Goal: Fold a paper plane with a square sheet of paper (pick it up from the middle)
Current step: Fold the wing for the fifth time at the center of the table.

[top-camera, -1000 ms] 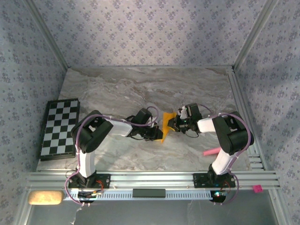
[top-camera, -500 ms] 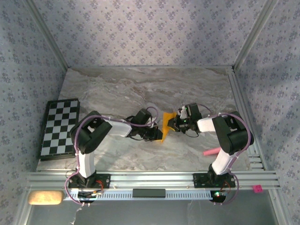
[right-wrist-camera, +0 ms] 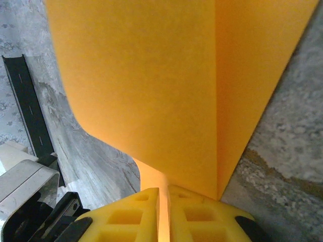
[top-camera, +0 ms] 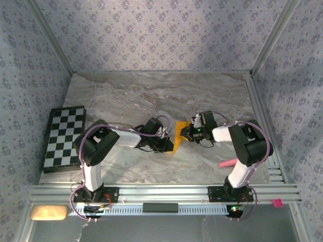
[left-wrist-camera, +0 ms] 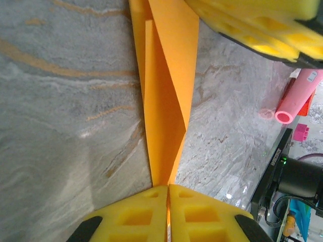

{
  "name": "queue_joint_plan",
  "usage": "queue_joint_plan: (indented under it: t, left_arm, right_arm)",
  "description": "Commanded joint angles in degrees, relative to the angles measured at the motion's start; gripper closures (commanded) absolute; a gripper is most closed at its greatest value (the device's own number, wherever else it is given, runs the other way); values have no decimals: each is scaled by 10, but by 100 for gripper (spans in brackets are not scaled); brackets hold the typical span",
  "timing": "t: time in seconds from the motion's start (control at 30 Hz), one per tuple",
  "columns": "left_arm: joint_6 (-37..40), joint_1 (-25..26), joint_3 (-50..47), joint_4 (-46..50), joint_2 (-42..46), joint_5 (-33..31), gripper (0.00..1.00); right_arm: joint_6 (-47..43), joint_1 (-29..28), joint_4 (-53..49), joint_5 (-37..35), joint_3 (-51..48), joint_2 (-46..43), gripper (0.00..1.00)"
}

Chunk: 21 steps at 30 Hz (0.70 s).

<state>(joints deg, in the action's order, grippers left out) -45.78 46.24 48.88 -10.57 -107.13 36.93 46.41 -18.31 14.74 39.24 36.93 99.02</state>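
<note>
The left gripper [left-wrist-camera: 168, 187] and the right gripper [right-wrist-camera: 163, 190], jaws closed tight, each pinch one end of the folded orange paper [top-camera: 177, 136], which sits between them at the middle of the table [top-camera: 151, 96].

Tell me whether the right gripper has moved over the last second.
No: the right gripper keeps its place up-left of the pink stick, shut on the orange paper.

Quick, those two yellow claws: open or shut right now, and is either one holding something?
Left gripper: closed, pinching the narrow end of the orange paper.
Right gripper: closed, gripping the same paper at its other end.
</note>
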Motion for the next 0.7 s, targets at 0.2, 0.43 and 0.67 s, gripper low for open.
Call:
queue_joint_plan:
  t: [0.2,0.43,0.67]
  left_arm:
    - [24,6,-31,95,22,12,94]
    - [27,7,-39,96,55,10,86]
    - [34,7,-30,113,81,1,81]
  right_arm:
    - [-18,-8,-41,-54,1,32,86]
    - [-18,-9,-42,-55,2,32,86]
    - [-17,-11,-40,-55,3,33,86]
